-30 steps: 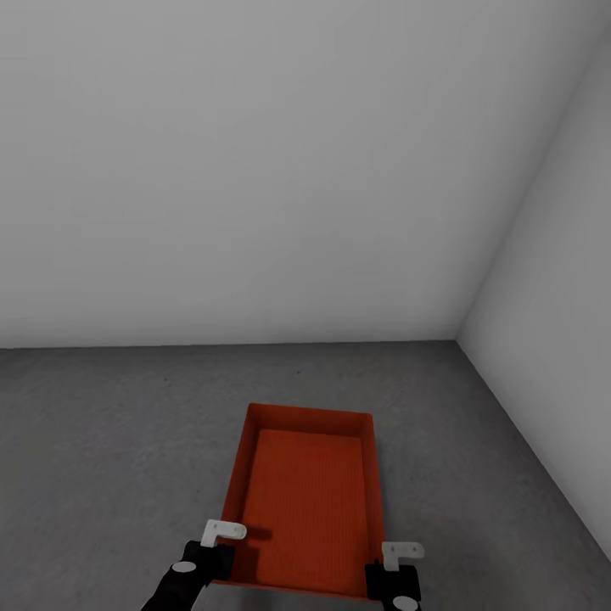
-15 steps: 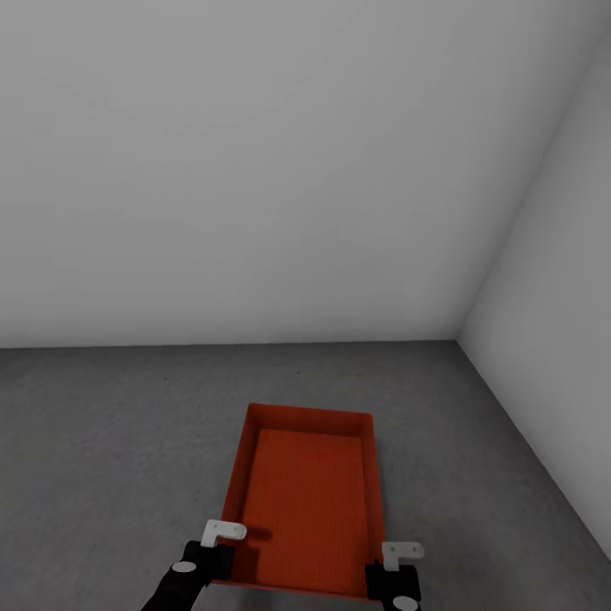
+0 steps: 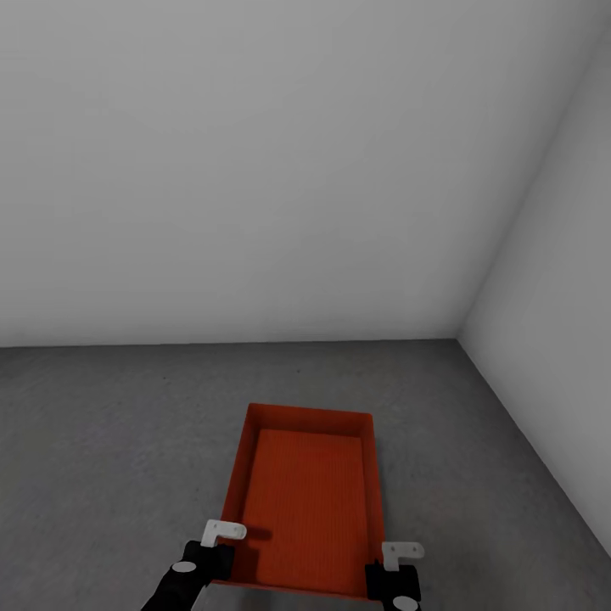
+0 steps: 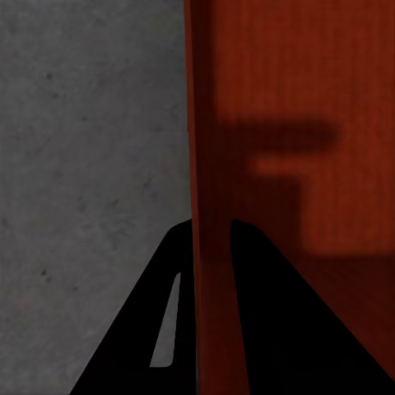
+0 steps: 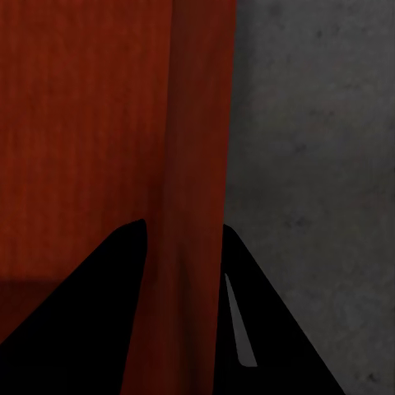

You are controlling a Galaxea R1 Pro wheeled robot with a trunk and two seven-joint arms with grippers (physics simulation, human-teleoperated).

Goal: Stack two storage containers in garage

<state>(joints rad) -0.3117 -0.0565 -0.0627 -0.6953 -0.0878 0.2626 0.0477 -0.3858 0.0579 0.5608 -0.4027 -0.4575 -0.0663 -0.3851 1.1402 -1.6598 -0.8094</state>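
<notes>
Nothing has shifted over the last second: both my jaws stay clenched on the storage container (image 3: 307, 501) walls (low centre), over the garage floor (image 3: 102, 441); likely settling.

We count one orange-red storage container (image 3: 305, 501) above the dark grey floor (image 3: 110, 441) — a single bin, open-topped. Two grippers flank its near end: one left gripper (image 3: 222, 543) and one right gripper (image 3: 392, 562), each with two dark fingers astride a side wall. Two white walls (image 3: 255, 170) meet in one corner — nothing more to tally.
</notes>
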